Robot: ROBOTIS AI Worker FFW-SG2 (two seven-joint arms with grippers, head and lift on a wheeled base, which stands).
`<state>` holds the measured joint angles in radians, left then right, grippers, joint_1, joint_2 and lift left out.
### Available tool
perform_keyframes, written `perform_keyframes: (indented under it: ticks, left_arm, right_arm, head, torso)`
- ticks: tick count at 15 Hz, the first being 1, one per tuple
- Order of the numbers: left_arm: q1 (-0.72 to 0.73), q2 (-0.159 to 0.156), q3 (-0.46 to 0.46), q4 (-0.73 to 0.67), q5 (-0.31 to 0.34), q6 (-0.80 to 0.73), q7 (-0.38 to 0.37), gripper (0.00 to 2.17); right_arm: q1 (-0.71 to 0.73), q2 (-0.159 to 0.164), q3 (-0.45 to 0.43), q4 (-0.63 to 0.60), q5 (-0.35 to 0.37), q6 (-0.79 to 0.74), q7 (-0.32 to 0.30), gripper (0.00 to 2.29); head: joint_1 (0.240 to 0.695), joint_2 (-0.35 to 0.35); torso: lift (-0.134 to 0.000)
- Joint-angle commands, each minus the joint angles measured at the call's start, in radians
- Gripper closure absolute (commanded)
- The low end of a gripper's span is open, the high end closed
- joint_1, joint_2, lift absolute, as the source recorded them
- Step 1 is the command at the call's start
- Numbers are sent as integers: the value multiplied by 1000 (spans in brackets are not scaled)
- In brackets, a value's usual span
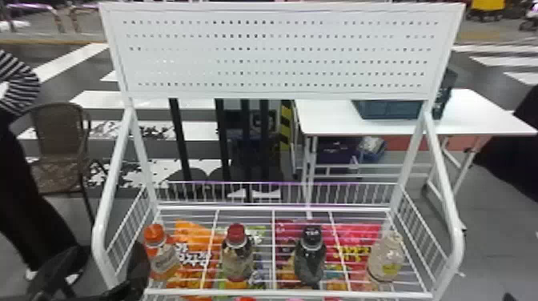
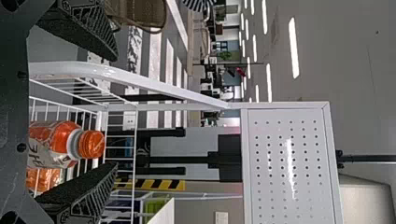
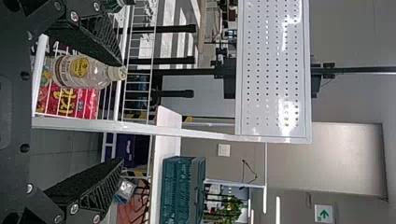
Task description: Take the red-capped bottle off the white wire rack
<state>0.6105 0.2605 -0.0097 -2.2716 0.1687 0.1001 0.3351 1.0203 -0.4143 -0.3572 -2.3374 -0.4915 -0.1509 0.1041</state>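
The red-capped bottle (image 1: 237, 258), with dark contents and a pale label, stands upright on the white wire rack (image 1: 454, 236), second from the left. My left gripper (image 1: 102, 262) is at the rack's front left corner, left of that bottle, beside the orange-capped one. In the left wrist view, my left gripper (image 2: 114, 112) has its fingers wide apart, with the rack's side rail (image 2: 140, 85) and the orange-capped bottle (image 2: 60, 137) showing between them. My right gripper (image 3: 123, 112) stands open near the rack's right side rail (image 3: 93, 125), close to the clear bottle (image 3: 77, 71).
A black-capped bottle (image 1: 311, 260) and a clear bottle (image 1: 385, 258) stand to the right. Snack bags (image 1: 196, 248) lie beneath the wires. A perforated white panel (image 1: 280, 52) rises above the rack, and a white table (image 1: 328, 120) holds a teal crate (image 1: 390, 109) behind.
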Motion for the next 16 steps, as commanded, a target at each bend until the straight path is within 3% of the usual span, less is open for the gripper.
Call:
perform_keyframes:
  ticks: [1, 10, 13, 16]
  left_arm:
    - [2, 0, -1, -5, 0, 0, -2, 90]
    - [5, 3, -15, -23, 0, 0, -5, 90]
    - [3, 2, -138, 44, -54, -73, 36, 90]
    - [-86, 0, -302, 310, -63, -340, 140, 90]
  right_arm:
    - [1, 0, -8, 1, -10, 0, 2, 171]
    - [11, 23, -28, 0, -15, -3, -3, 171]
    - [7, 29, -26, 3, -12, 0, -3, 171]
    - [4, 29, -23, 7, -12, 0, 0, 171]
  head:
    - [499, 0]
    - [499, 0]
    - [499, 0]
    - [499, 0]
  torso:
    - [0]
    - [0]
    - [0]
    - [0]
